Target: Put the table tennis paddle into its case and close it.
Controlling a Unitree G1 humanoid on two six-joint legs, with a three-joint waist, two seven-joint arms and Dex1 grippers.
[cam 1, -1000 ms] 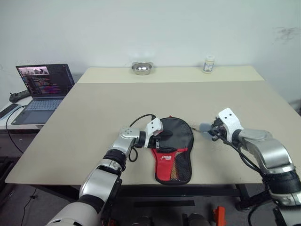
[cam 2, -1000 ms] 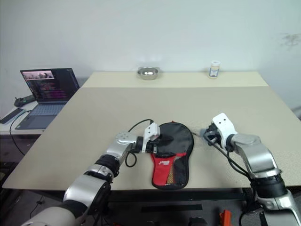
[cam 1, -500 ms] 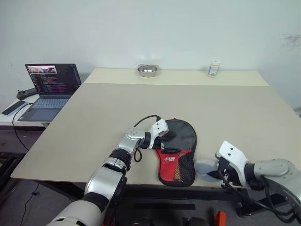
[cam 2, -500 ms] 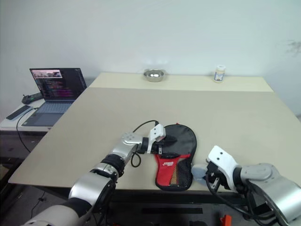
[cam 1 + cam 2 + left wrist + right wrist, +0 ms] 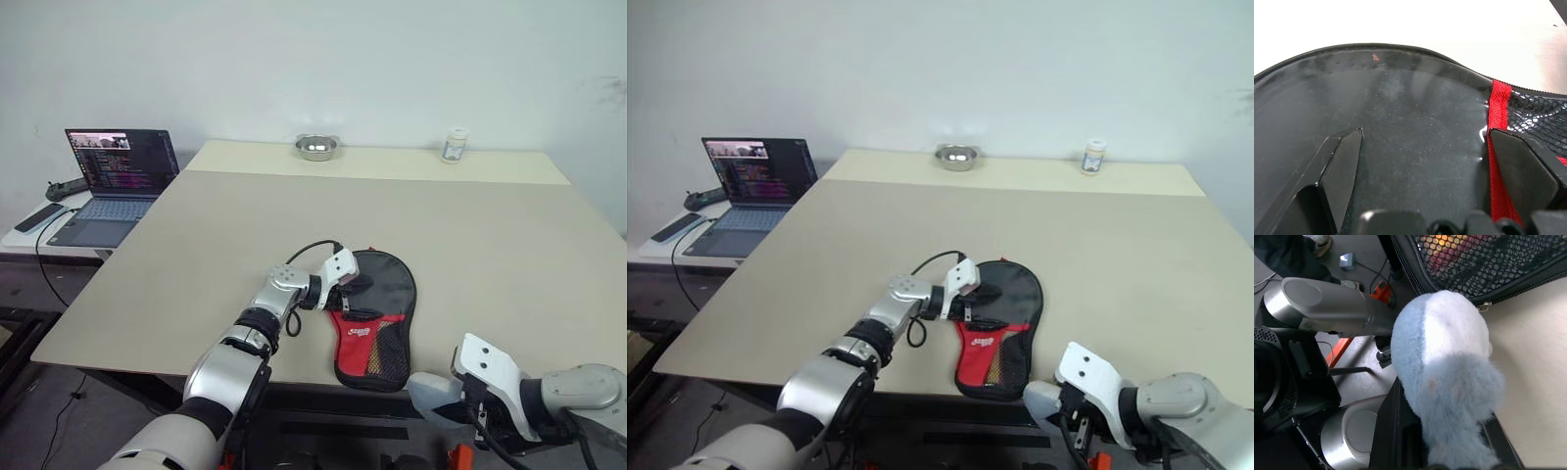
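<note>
The case [image 5: 376, 315] lies flat near the table's [image 5: 490, 235] front edge, round black part away from the robot, red mesh-pocketed handle end toward six o'clock. The left gripper [image 5: 345, 286], fingers [image 5: 1342, 166] spread wide, rests on its black face from nine o'clock. The right gripper [image 5: 441, 399], below the table edge at five o'clock from the case, pinches a pale-blue fluffy pad [image 5: 1449, 382].
</note>
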